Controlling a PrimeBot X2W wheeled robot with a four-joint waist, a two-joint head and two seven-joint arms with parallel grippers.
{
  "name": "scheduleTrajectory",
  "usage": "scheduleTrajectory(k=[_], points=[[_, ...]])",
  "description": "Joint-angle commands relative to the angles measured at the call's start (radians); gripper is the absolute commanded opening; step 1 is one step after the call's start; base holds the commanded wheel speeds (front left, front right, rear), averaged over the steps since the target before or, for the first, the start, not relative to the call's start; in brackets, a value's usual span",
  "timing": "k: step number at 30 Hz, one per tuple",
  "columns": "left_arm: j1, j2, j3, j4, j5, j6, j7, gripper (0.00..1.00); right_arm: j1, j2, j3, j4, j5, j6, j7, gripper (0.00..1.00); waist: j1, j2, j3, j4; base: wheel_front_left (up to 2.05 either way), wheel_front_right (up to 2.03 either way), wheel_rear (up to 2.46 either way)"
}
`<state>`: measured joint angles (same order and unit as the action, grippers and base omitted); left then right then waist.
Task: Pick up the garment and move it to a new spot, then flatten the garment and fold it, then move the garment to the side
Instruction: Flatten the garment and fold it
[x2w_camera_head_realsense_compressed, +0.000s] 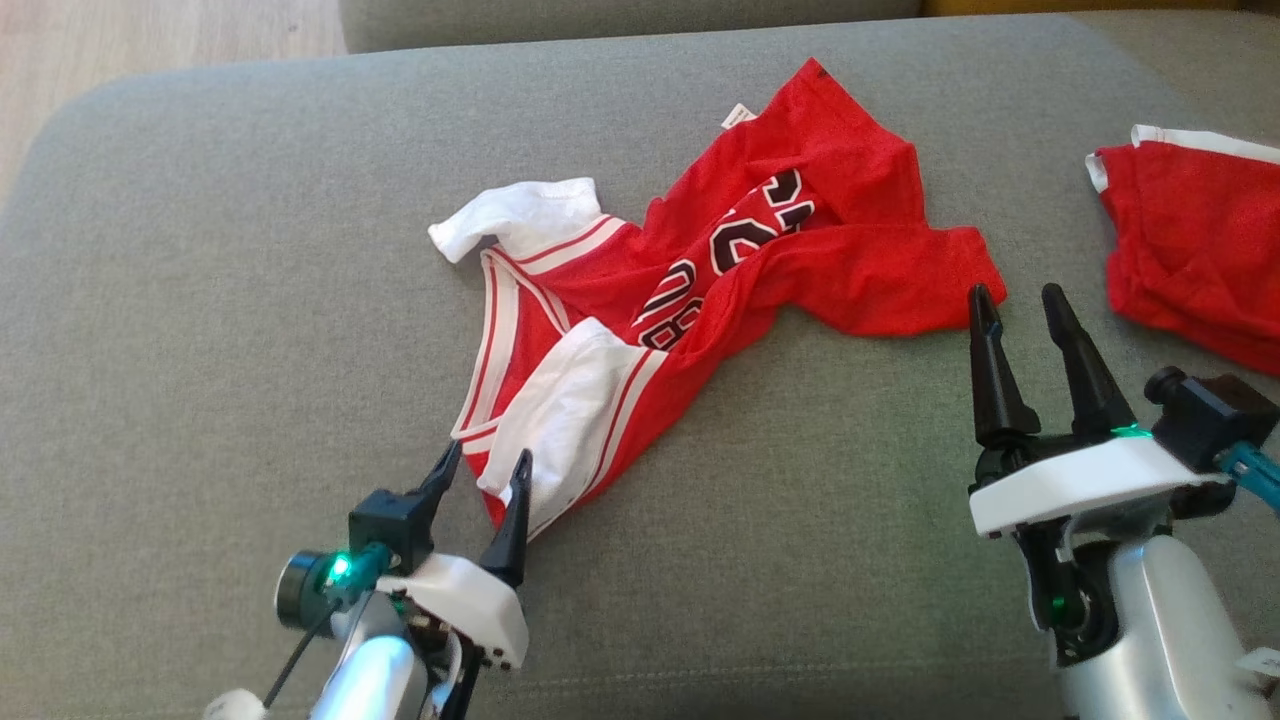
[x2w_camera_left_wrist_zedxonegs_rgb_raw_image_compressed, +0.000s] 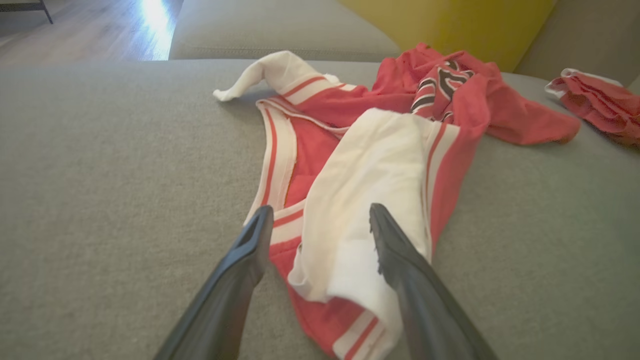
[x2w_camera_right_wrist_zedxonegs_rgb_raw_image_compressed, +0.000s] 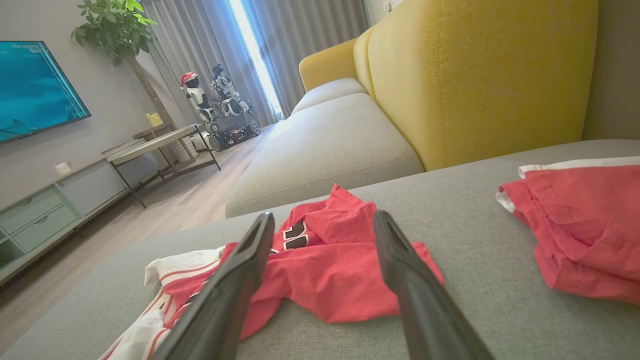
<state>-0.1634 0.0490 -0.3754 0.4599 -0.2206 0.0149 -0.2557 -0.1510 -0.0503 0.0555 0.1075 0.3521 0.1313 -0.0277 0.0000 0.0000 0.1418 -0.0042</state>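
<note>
Apparently early in the job. Shows a red-and-white garment (x2w_camera_head_realsense_compressed: 760, 270) lying crumpled near the middle of a grey sofa cushion (x2w_camera_head_realsense_compressed: 200, 320), twisted along its length, with black numerals half hidden in the folds. Has one white sleeve flung toward the cushion's left edge and another white panel bunched at the near end.

Shows the left gripper (x2w_camera_head_realsense_compressed: 488, 452) fully released, with two dark fingers spread either side of that near white panel. Sits low over the cloth without closing on it; cannot tell whether touching.

Shows the right gripper (x2w_camera_head_realsense_compressed: 1016, 290) likewise released and holding nothing, poised just beside the garment's red corner nearest the cushion's right edge.

Also shows a second red garment (x2w_camera_head_realsense_compressed: 1190, 240) lying apart at the cushion's right edge, partly cut off from view.

Judging from the lie of things: nothing grasped, nothing flattened, nothing folded. Cannot tell whether the present spot is already the new one. Looks like an approach with both grippers toward opposite ends of the cloth. Leaves flattening, folding and the final shift to the side yet to do.
</note>
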Motion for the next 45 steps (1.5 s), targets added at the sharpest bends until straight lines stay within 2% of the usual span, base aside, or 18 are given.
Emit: scheduleTrajectory(k=[1,8,19,21,23,24,25,26,31,35,39,45], points=[[-0.027,0.002,0.027,-0.006,0.004,0.011,-0.006,1.0,-0.014,0.0,0.024,-0.03,0.006,-0.001,-0.012,1.0,0.0,0.0,-0.002,0.001,0.0,0.0,0.0],[-0.054,0.001,0.011,0.075,-0.005,0.031,-0.006,1.0,-0.011,0.0,0.022,-0.024,0.006,-0.001,-0.012,1.0,0.0,0.0,-0.004,0.009,0.0,0.0,0.0],[-0.103,0.001,-0.018,0.111,0.009,0.042,-0.006,1.0,-0.023,0.0,0.018,-0.03,0.0,-0.001,-0.003,1.0,0.0,0.0,0.011,-0.002,0.0,0.0,0.0],[-0.103,0.001,-0.023,0.114,0.01,0.042,-0.006,0.49,-0.023,0.0,0.014,-0.03,0.0,-0.001,-0.003,1.0,0.0,0.0,0.013,-0.003,0.0,0.0,0.0],[-0.101,0.001,-0.026,0.115,0.011,0.043,-0.006,0.38,-0.024,0.0,0.012,-0.029,-0.001,-0.001,-0.003,1.0,0.0,0.0,0.013,-0.003,0.0,0.0,0.0],[-0.1,0.001,-0.027,0.118,0.01,0.043,-0.006,0.26,-0.025,0.0,0.011,-0.028,-0.001,-0.001,-0.003,1.0,0.0,0.0,0.013,-0.003,0.0,0.0,0.0],[-0.099,0.001,-0.029,0.121,0.01,0.043,-0.006,0.05,-0.025,0.0,0.01,-0.027,-0.001,-0.001,-0.004,1.0,0.0,0.0,0.013,-0.003,0.0,0.0,0.0],[-0.099,0.001,-0.029,0.125,0.009,0.045,-0.006,0.0,-0.026,0.0,0.009,-0.026,0.0,-0.001,-0.004,1.0,0.0,0.0,0.013,-0.003,0.0,0.0,0.0],[-0.104,0.001,-0.024,0.125,0.006,0.053,-0.006,0.0,-0.029,0.0,0.009,-0.025,0.003,-0.001,-0.007,1.0,0.0,0.0,0.012,-0.001,0.0,0.0,0.0],[-0.109,0.001,0.004,0.074,0.007,0.072,-0.006,0.0,-0.028,0.0,0.004,-0.022,0.002,-0.001,-0.008,1.0,0.0,0.0,0.009,0.005,0.0,0.0,0.0],[-0.105,0.002,0.067,-0.077,0.026,0.106,-0.006,0.0,-0.03,0.0,-0.009,-0.019,-0.007,-0.001,-0.002,1.0,0.0,0.0,0.011,0.015,0.0,0.0,0.0],[-0.083,0.002,0.12,-0.251,0.056,0.119,-0.006,0.0,-0.068,0.0,-0.066,0.03,-0.051,-0.001,0.055,1.0,0.0,0.0,0.025,0.031,0.0,0.0,0.0]])
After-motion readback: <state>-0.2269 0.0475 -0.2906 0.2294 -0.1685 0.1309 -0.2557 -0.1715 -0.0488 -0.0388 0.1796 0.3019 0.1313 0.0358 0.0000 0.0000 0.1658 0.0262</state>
